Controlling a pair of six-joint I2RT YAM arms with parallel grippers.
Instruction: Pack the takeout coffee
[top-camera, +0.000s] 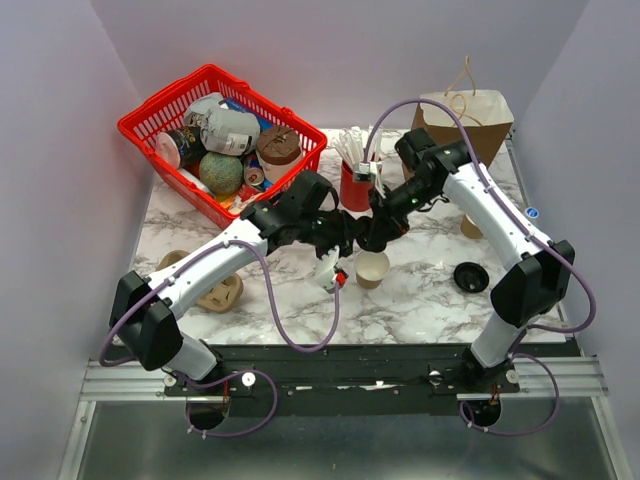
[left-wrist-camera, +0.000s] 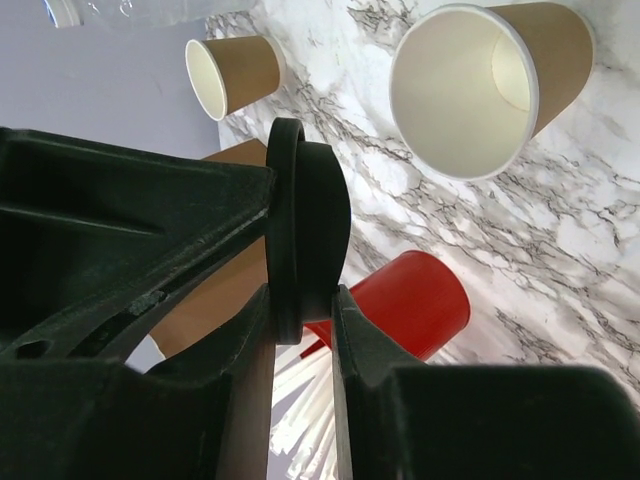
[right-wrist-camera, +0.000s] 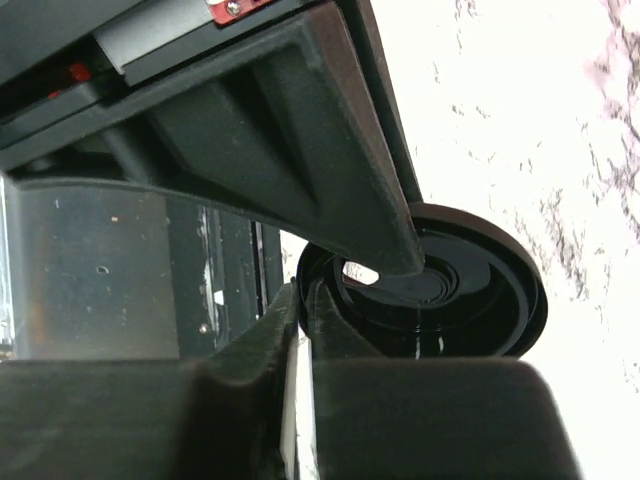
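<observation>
The takeout coffee is out of view: no lidded cup shows. Both grippers meet above a lidless tan cup (top-camera: 372, 268) that stands upright mid-table. My left gripper (left-wrist-camera: 300, 300) is shut on the rim of a black lid (left-wrist-camera: 305, 200), held on edge. In the right wrist view the same lid (right-wrist-camera: 470, 300) hangs with my right gripper (right-wrist-camera: 305, 292) straddling its rim, fingers a narrow gap apart. From above, the left gripper (top-camera: 350, 240) and right gripper (top-camera: 376, 236) almost touch, and they hide the held lid.
A loose black lid (top-camera: 470, 277) lies to the right of the cup. A red straw cup (top-camera: 352, 185) stands just behind the grippers. A brown paper bag (top-camera: 465, 120) is at the back right and a red basket (top-camera: 150, 120) of goods at the back left. Another tan cup (top-camera: 470, 228) stands upright.
</observation>
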